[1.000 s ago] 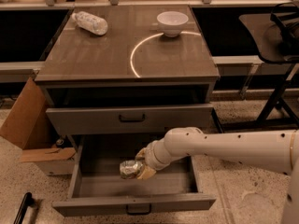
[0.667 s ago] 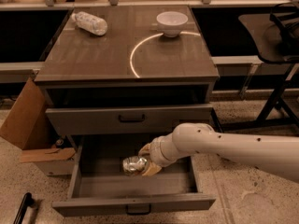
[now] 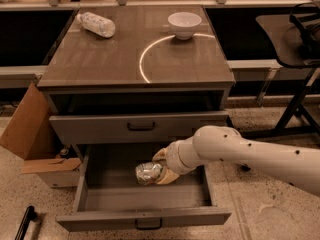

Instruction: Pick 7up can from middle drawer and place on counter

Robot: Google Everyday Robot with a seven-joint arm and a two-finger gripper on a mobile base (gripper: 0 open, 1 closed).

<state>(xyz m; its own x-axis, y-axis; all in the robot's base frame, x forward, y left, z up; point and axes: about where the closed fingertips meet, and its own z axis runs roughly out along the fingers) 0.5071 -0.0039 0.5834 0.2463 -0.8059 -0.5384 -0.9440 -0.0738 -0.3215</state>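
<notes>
The middle drawer (image 3: 120, 196) is pulled open below the shut handled drawer (image 3: 140, 127). The 7up can (image 3: 145, 174), showing a silvery end and greenish side, lies on its side near the drawer's middle. My gripper (image 3: 159, 168) reaches in from the right on a white arm (image 3: 250, 151). Its tan fingers (image 3: 168, 176) close on the can's right end, one behind it and one in front. The can looks slightly raised off the drawer floor. The counter (image 3: 110, 59) with its pale arc line is above.
On the counter, a clear crinkled plastic bottle (image 3: 97, 24) lies at the back left and a white bowl (image 3: 184, 24) stands at the back right. A cardboard box (image 3: 27, 129) leans left of the cabinet. A dark chair (image 3: 295, 39) stands at the right.
The gripper and the can have shifted together a little to the right and upward inside the drawer. The drawer and the counter items have not moved.
</notes>
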